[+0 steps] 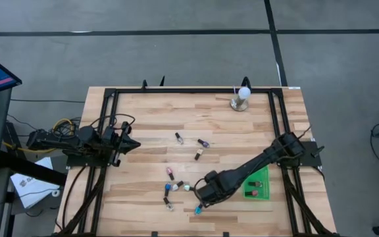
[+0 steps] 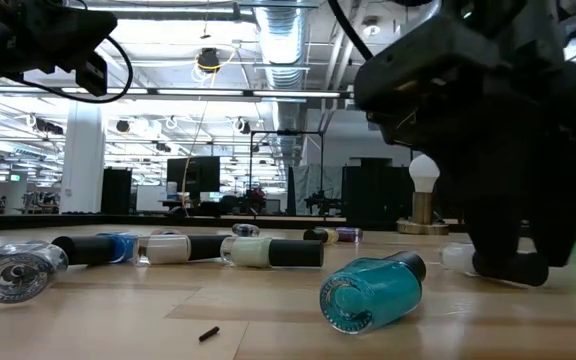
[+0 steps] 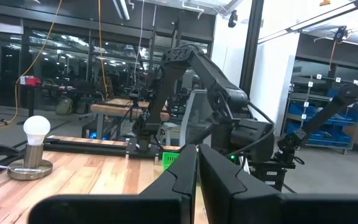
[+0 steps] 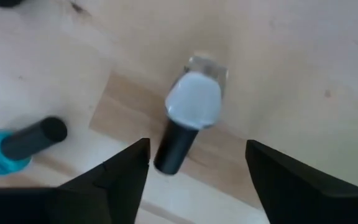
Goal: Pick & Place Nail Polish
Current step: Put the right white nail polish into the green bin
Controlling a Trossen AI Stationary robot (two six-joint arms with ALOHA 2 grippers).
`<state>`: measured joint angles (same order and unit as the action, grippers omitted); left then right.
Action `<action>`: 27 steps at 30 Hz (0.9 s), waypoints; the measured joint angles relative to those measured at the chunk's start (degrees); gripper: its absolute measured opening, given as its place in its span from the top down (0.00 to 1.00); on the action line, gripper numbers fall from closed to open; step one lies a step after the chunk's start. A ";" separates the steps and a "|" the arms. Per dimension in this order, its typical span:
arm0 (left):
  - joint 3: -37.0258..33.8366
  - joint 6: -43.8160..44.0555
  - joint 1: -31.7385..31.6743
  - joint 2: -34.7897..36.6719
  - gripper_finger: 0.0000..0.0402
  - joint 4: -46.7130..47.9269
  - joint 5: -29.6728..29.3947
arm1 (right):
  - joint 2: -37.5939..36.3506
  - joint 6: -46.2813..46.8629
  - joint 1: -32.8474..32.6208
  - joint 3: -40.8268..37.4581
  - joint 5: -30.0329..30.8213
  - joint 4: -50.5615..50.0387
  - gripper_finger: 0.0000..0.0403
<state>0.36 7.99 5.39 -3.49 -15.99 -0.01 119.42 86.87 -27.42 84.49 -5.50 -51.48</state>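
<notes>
From above, right gripper sits low over the bottle cluster near the table's front, green tray just beside it; left gripper waits at the left edge. At table height, a teal nail polish bottle lies on its side by the right arm. Left wrist: fingers together. Right wrist: fingers apart, straddling a pale dark-capped bottle lying flat, not touching.
</notes>
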 joint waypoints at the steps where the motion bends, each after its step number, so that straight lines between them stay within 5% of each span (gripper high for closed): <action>1: 0.00 0.00 0.00 0.00 0.97 0.00 0.00 | 0.00 -0.19 0.17 0.00 0.02 0.10 0.40; 20: -0.01 0.00 -0.01 -0.02 0.97 0.07 0.00 | 1.42 1.46 -0.08 -0.29 -0.03 2.23 0.71; 27: -0.02 0.00 0.00 -0.02 0.97 0.07 0.00 | 1.51 1.18 0.09 -0.36 -0.63 0.74 0.90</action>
<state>0.34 7.99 5.39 -3.51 -15.92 -0.01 120.92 88.05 -27.33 84.13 -6.13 -50.74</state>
